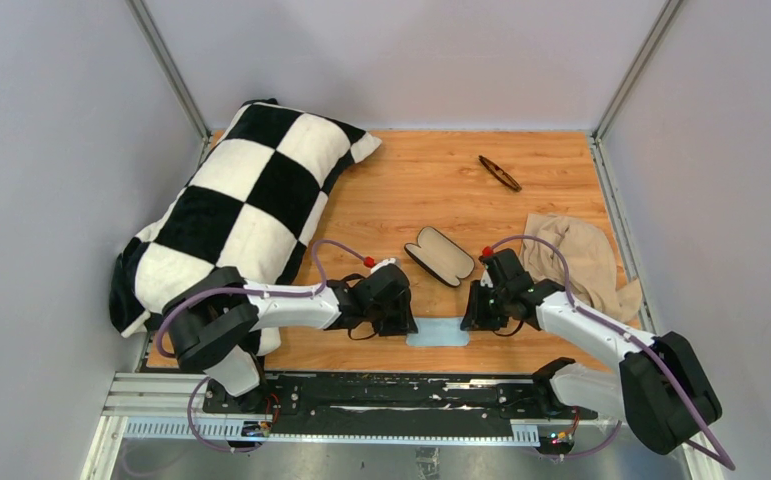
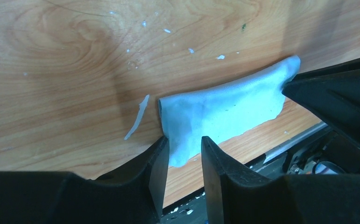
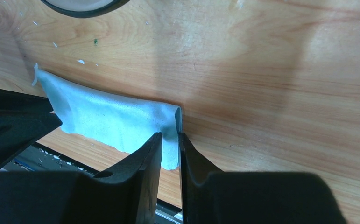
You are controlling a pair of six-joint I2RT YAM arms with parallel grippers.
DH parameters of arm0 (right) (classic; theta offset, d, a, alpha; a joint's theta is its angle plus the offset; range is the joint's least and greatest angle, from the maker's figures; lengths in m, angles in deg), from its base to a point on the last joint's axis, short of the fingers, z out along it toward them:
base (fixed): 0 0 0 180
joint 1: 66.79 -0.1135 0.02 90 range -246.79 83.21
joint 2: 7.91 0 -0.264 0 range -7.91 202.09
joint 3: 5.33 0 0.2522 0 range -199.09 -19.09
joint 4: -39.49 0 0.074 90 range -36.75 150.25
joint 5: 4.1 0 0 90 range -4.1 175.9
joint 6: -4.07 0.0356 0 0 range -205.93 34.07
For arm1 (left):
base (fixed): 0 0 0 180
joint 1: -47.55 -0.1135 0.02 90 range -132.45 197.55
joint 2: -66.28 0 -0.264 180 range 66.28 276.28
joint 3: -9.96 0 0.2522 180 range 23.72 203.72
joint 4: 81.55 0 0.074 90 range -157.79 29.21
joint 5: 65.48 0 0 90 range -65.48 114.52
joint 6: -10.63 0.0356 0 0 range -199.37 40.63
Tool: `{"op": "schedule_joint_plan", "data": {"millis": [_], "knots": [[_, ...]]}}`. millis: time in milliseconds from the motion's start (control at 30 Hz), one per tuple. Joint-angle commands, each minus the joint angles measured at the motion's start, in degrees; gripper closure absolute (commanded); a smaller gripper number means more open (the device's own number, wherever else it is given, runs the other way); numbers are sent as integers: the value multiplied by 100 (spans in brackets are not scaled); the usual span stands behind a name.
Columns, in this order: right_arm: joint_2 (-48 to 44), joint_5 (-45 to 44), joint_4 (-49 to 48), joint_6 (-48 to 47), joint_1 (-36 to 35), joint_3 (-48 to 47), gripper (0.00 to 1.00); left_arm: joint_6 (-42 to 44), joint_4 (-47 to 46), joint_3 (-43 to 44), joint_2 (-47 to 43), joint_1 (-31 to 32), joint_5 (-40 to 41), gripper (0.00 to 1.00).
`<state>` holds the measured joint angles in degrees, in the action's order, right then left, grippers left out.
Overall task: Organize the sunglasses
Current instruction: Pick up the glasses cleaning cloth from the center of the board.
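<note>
The sunglasses (image 1: 499,172) lie folded far back on the wooden table, away from both arms. The open black case (image 1: 439,256) with beige lining sits mid-table, and its rim (image 3: 82,5) shows at the top of the right wrist view. A light blue cloth (image 1: 437,331) lies folded near the front edge. My left gripper (image 1: 406,322) is at its left end, jaws apart around a corner of the cloth (image 2: 220,109). My right gripper (image 1: 473,318) is at its right end, jaws narrowly apart astride the folded end of the cloth (image 3: 112,116).
A black-and-white checkered pillow (image 1: 246,210) fills the table's left side. A crumpled beige cloth (image 1: 581,255) lies at the right, behind the right arm. The table's front edge and a black rail (image 1: 381,395) run just in front of the blue cloth.
</note>
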<state>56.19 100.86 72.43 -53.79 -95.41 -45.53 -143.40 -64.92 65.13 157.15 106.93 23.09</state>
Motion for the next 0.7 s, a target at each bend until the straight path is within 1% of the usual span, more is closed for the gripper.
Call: {"op": "schedule_joint_plan", "data": {"millis": [0, 67, 200, 367, 500, 667], "knots": [[-72, -156, 213, 44, -59, 121, 75, 251, 964, 177, -244, 118, 689, 58], [-80, -157, 218, 47, -65, 114, 75, 260, 1088, 171, -333, 122, 790, 56], [-99, -168, 220, 43, -59, 118, 75, 192, 1045, 77, -296, 123, 788, 54], [-115, -169, 236, 34, -64, 119, 74, 122, 498, -20, -7, 175, 495, 54], [-130, -182, 268, 24, -61, 112, 74, 31, 137, -45, 273, 183, 209, 58], [-224, -216, 348, 21, -64, 112, 74, -11, 153, -61, 318, 189, 249, 67]]}}
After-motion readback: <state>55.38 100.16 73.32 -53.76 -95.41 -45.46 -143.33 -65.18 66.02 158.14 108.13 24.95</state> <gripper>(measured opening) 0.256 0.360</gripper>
